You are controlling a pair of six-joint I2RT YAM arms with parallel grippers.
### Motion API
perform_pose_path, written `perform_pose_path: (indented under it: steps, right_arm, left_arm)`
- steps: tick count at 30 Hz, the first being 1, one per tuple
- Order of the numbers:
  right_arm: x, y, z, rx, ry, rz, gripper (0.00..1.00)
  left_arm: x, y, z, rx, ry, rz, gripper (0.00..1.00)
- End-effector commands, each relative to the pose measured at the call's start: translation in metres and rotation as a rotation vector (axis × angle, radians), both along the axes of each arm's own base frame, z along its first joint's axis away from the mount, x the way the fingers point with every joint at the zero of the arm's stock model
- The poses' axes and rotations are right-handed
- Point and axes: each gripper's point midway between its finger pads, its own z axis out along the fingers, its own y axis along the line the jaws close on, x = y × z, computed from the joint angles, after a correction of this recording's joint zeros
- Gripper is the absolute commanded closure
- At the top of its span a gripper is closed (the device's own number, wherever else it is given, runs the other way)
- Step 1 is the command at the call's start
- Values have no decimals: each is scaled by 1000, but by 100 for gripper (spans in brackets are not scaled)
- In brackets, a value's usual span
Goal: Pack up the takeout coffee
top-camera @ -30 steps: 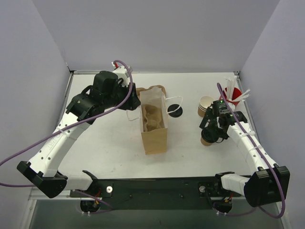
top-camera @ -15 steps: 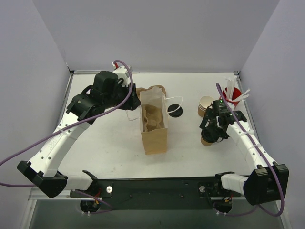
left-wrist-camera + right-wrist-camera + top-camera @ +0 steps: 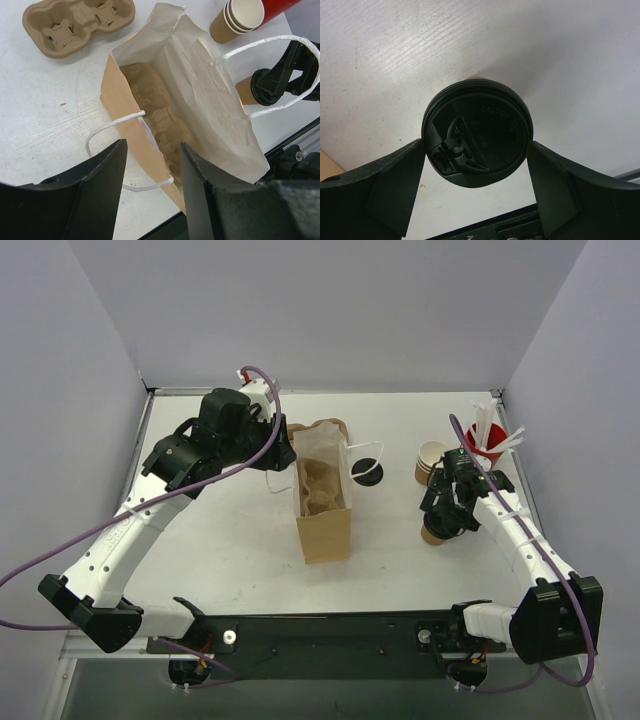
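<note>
Takeout coffee, location: the takeout coffee [image 3: 432, 536] stands upright on the table [image 3: 230, 550]. It is to the right of the paper bag [image 3: 323, 510] and well apart from it, near the stack of pale cups [image 3: 432, 458].
Takeout coffee relative to tool: it sits directly beneath the right gripper [image 3: 476, 146]. In the wrist view its black lid fills the gap between the two fingers [image 3: 380, 190].
Right gripper, state: one finger stands on each side of the lid, level with the rim and at its edge. Whether the fingers press on the lid cannot be told.
Left gripper, state: the left gripper [image 3: 152, 145] has its jaws apart at the bag's open mouth. The bag's near wall lies beyond the fingertips, not clamped.
Lid marking: raised lettering runs along the lid. It appears to begin "CAUTION"; the remainder is not legible.
Other items: a pulp cup carrier [image 3: 77, 22] lies beyond the bag. A red cup with white straws [image 3: 487, 443] stands behind the stack. A loose black lid [image 3: 367, 474] lies beside the bag.
</note>
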Motion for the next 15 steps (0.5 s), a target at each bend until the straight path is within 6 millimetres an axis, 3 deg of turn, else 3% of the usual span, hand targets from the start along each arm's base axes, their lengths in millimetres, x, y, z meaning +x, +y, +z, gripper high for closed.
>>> perform_pose_path:
  steps: [1,15]
  right_arm:
    - [-8,-4,-12,-17,51,-4,24]
    - [-6,-4,0,-65,47,20,23]
  left_arm:
    - [6,-4,13,-27,-49,-9,44]
    - [7,-4,10,-22,-45,-10,44]
